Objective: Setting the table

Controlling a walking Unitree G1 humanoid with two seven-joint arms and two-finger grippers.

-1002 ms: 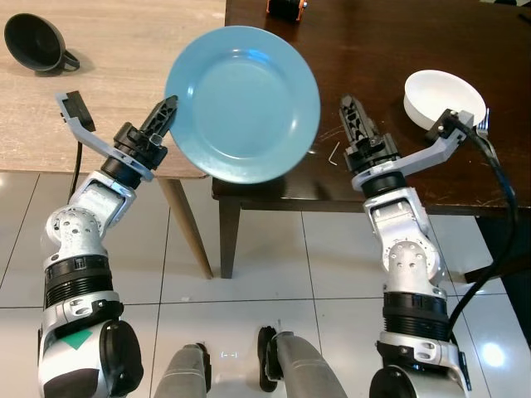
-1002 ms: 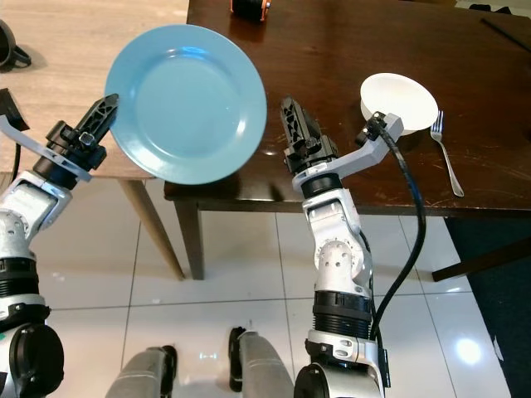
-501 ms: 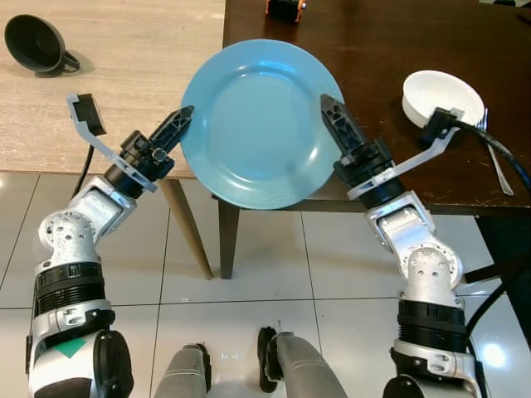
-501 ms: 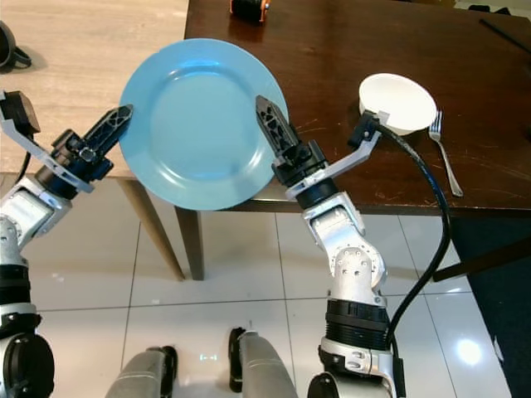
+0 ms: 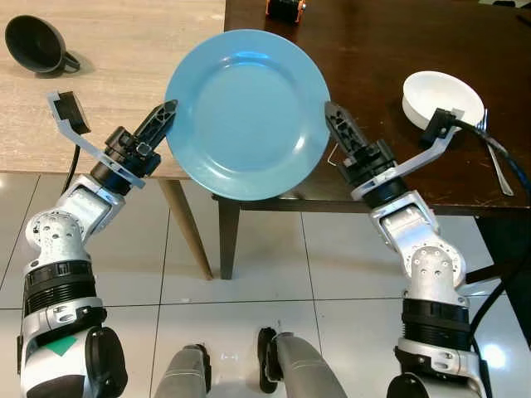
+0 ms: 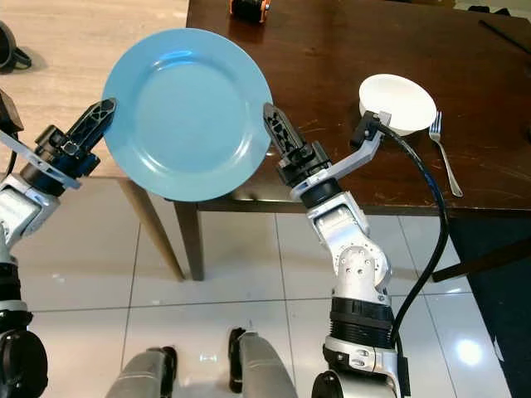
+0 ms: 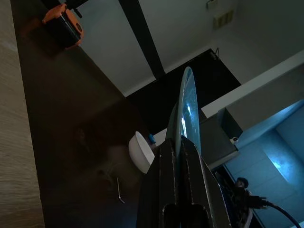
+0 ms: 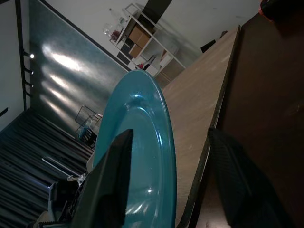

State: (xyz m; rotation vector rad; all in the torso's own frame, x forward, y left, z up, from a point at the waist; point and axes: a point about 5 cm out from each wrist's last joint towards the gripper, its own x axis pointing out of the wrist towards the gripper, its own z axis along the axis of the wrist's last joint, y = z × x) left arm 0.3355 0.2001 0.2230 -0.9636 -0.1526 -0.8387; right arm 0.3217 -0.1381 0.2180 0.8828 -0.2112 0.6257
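Blue plate (image 5: 247,112) sits upper centre of the head views, face toward the camera, held up in the air over the gap between two tables. It hides the near corners of both tables; a small angled metal key (image 5: 333,155) lies on the dark top just beside its right rim.

Left gripper (image 5: 163,118), left of centre: fingers pinched together on the plate's left rim; the left wrist view shows the rim edge-on, clamped between the two black fingers (image 7: 164,178). Right gripper (image 6: 274,124) is at the plate's right rim. In the right wrist view its fingers (image 8: 111,178) stand wide apart, one in front of the plate's face, the other out over the table; whether either touches the rim cannot be told.

Surfaces: dark brown wooden table (image 5: 390,50) fills the upper right; light wooden table (image 5: 116,66) the upper left; pale glossy floor tiles (image 5: 249,274) below. On the dark table: white bowl (image 5: 442,98), partly covered by the right wrist camera bracket; fork (image 6: 444,153) just right of the bowl; an orange-and-black object (image 5: 286,7) cut off by the top edge. Black funnel-shaped cup (image 5: 35,43) in the upper left corner on the light table. The wrist views are dim, so the room behind is hard to make out; pale shelving (image 8: 149,35) shows faintly.
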